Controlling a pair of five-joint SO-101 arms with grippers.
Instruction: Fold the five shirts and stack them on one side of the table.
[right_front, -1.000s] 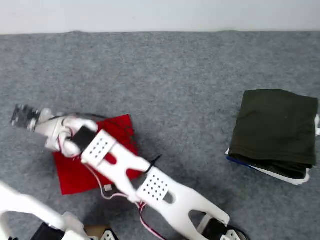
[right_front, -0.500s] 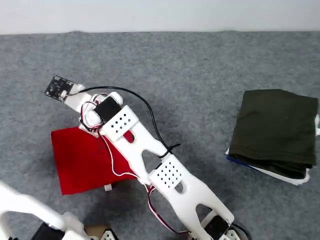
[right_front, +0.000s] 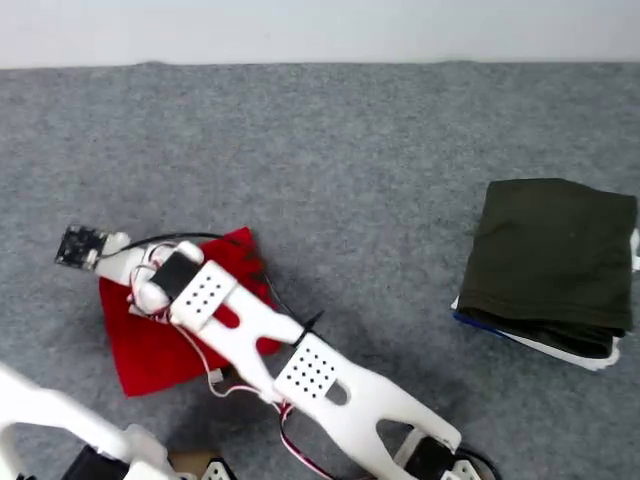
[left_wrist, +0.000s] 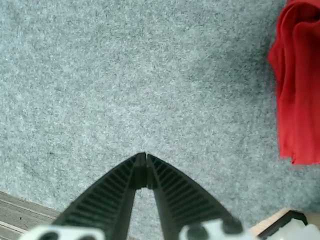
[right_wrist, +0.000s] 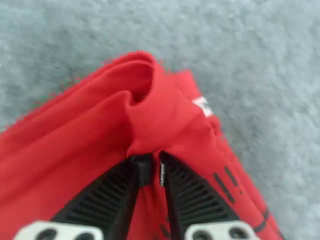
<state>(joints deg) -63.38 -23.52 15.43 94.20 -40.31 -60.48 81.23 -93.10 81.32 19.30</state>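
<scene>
A red shirt (right_front: 150, 350) lies bunched on the grey carpet at the near left. My right arm (right_front: 205, 295) stretches over it from the near right. In the right wrist view my right gripper (right_wrist: 150, 160) is shut on a raised fold of the red shirt (right_wrist: 165, 110). My left gripper (left_wrist: 146, 159) is shut on nothing and hovers over bare carpet, with the red shirt (left_wrist: 300, 100) off to one side. A stack of folded shirts (right_front: 550, 255), dark green on top with blue and white beneath, sits at the right.
The left arm's white link (right_front: 50, 415) crosses the near left corner. Grey carpet (right_front: 350, 150) covers the table across the middle and back. A pale wall runs along the far edge.
Half a second ago the right wrist was past the shirt's far edge; it has come back down over the shirt, which is bunched again. The stack has not moved.
</scene>
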